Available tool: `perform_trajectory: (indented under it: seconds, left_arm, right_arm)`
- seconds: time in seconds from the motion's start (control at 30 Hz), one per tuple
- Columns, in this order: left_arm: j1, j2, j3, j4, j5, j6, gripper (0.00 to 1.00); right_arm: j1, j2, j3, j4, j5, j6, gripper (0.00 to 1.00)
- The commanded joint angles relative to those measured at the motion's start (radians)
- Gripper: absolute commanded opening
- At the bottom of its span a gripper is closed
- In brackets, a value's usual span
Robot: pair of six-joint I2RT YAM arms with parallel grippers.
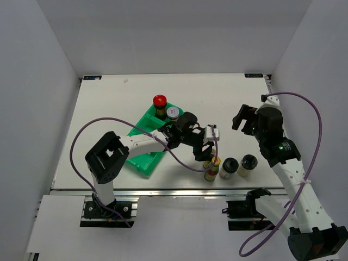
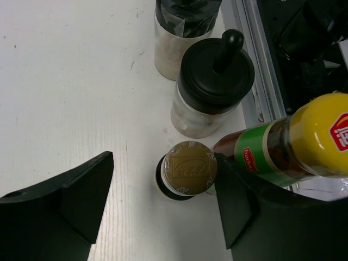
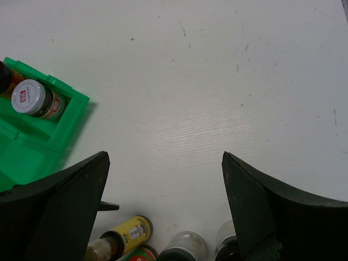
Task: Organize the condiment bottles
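Observation:
My left gripper (image 1: 208, 148) (image 2: 163, 166) is open and straddles a slim tan-capped bottle (image 2: 189, 167) (image 1: 206, 158). Its right finger sits against the cap and its left finger is well apart. A slim yellow-capped bottle (image 2: 312, 138) (image 1: 212, 169) with a green label stands just beside it. Two black-lidded jars (image 1: 229, 167) (image 1: 248, 163) stand to the right, and also show in the left wrist view (image 2: 215, 73) (image 2: 182, 22). A red-capped dark jar (image 1: 159, 103) and a silver-lidded jar (image 1: 173, 113) (image 3: 28, 97) stand in the green bin. My right gripper (image 1: 243, 120) (image 3: 164, 163) is open and empty above the table.
The green divided bin (image 1: 142, 157) (image 3: 65, 122) lies left of centre, under the left arm. The table's front edge and metal rail (image 2: 255, 65) run close in front of the bottle group. A purple cable (image 1: 179, 157) loops over the bin.

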Motion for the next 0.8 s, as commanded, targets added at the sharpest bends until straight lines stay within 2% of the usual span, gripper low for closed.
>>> perform_trajectory:
  seconds: [0.0, 0.03, 0.13, 0.17, 0.27, 0.53, 0.73, 0.77]
  left_arm:
    - [-0.009, -0.021, 0.012, 0.013, 0.048, 0.009, 0.8]
    - [-0.009, -0.027, 0.001, 0.019, 0.05, 0.005, 0.73]
    - [-0.009, -0.03, -0.005, 0.028, 0.058, 0.003, 0.63]
    - [-0.009, -0.033, -0.005, 0.025, 0.058, 0.002, 0.55]
    - [-0.01, -0.041, -0.005, 0.02, 0.061, 0.003, 0.41]
    - [-0.009, -0.096, -0.025, 0.017, 0.024, -0.005, 0.24]
    - [-0.005, -0.188, -0.063, 0.02, -0.298, -0.074, 0.06]
    - [-0.004, -0.202, -0.072, 0.025, -0.405, -0.083, 0.06]
  right_arm:
    - [-0.004, -0.015, -0.017, 0.044, 0.043, -0.018, 0.89]
    - [-0.004, -0.016, -0.018, 0.041, 0.075, -0.014, 0.89]
    - [-0.004, -0.015, -0.017, 0.032, 0.109, -0.008, 0.89]
    - [-0.004, -0.015, -0.018, 0.032, 0.109, -0.008, 0.89]
    - [-0.003, -0.018, -0.018, 0.032, 0.109, -0.008, 0.89]
    - [-0.004, -0.019, -0.024, 0.04, 0.103, -0.014, 0.89]
    - [-0.003, -0.03, -0.024, 0.047, 0.09, -0.024, 0.89]
    - [-0.004, -0.03, -0.023, 0.047, 0.089, -0.025, 0.89]
